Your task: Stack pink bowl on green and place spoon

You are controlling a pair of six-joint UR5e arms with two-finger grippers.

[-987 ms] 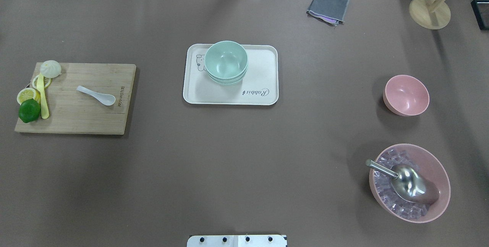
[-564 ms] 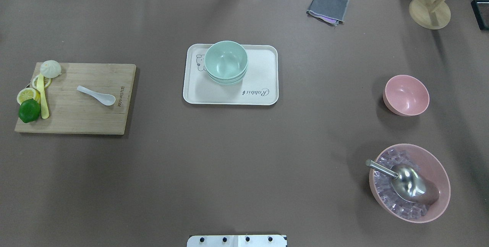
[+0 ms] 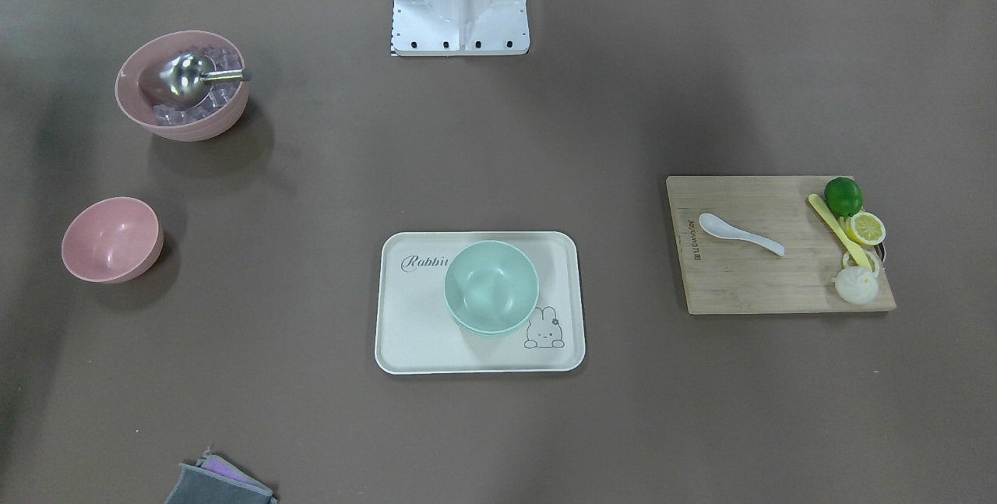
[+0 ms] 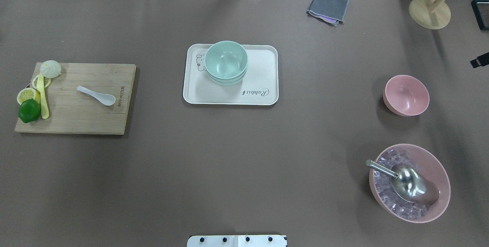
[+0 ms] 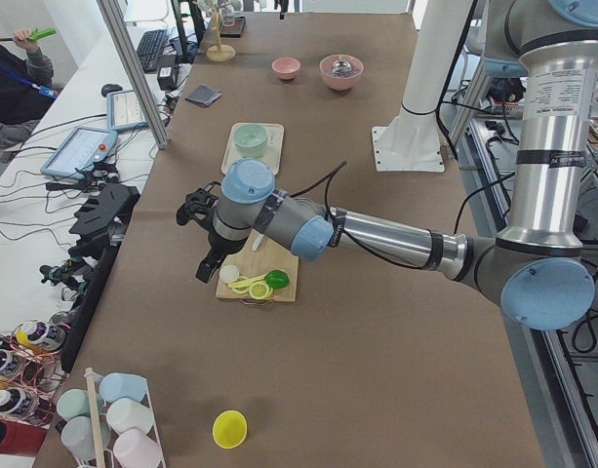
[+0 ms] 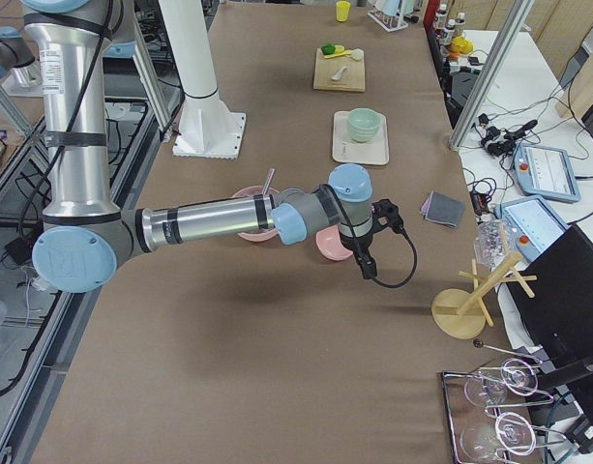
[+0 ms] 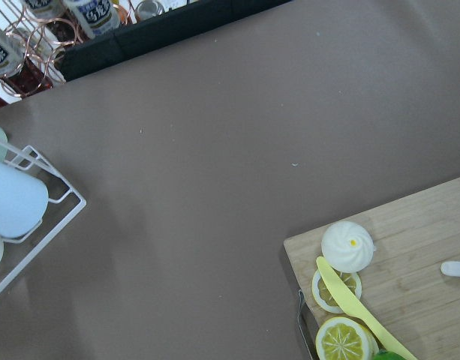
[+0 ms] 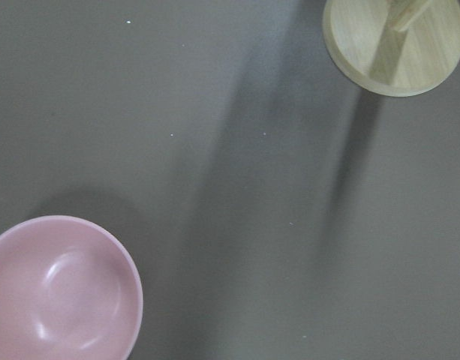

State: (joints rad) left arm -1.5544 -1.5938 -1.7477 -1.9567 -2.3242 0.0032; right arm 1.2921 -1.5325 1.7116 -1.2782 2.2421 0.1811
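Observation:
The small pink bowl (image 4: pixel 406 95) stands empty on the table at the right, also in the right wrist view (image 8: pixel 61 289). Stacked green bowls (image 4: pixel 226 62) sit on a white tray (image 4: pixel 263 86) at the middle. A white spoon (image 4: pixel 96 95) lies on a wooden cutting board (image 4: pixel 76 119) at the left. My right gripper (image 6: pixel 367 263) hovers beside the pink bowl, toward the table's right end. My left gripper (image 5: pixel 209 265) hovers over the board's outer end. Both are open.
A large pink bowl (image 4: pixel 409 182) with ice cubes and a metal scoop stands near the front right. A lime, lemon slices, a yellow knife and a bun (image 4: pixel 50 68) lie on the board. A grey cloth (image 4: pixel 327 6) and a wooden stand (image 4: pixel 429 12) are at the back.
A dark part of my right arm has come into the overhead view at its right edge. The bowls, spoon and tray have not moved.

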